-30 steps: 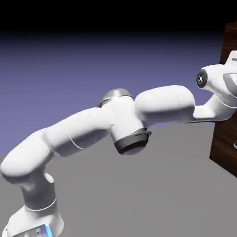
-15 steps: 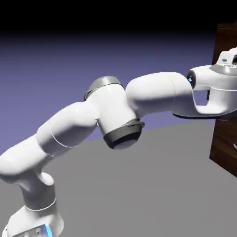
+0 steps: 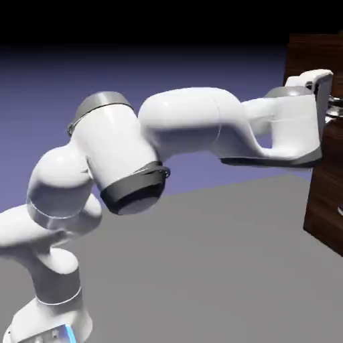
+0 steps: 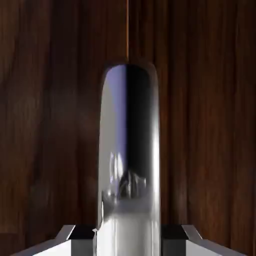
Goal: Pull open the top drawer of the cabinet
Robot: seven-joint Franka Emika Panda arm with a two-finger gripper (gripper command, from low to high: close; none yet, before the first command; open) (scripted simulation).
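Silvery metal fills the middle of the hand view: the handle point(image 4: 129, 160) of the top drawer point(image 4: 50, 125) sits between the two grey fingertips point(image 4: 80, 233), the jaws narrowed onto it and apparently gripping it. In the exterior view the white arm point(image 3: 187, 127) reaches rightward to the cabinet point(image 3: 320, 60) at the bench's right edge, the gripper point(image 3: 333, 110) at its upper front. My worry is the smooth, rounded handle slipping out if the pull runs off the drawer's line, or the drawer binding.
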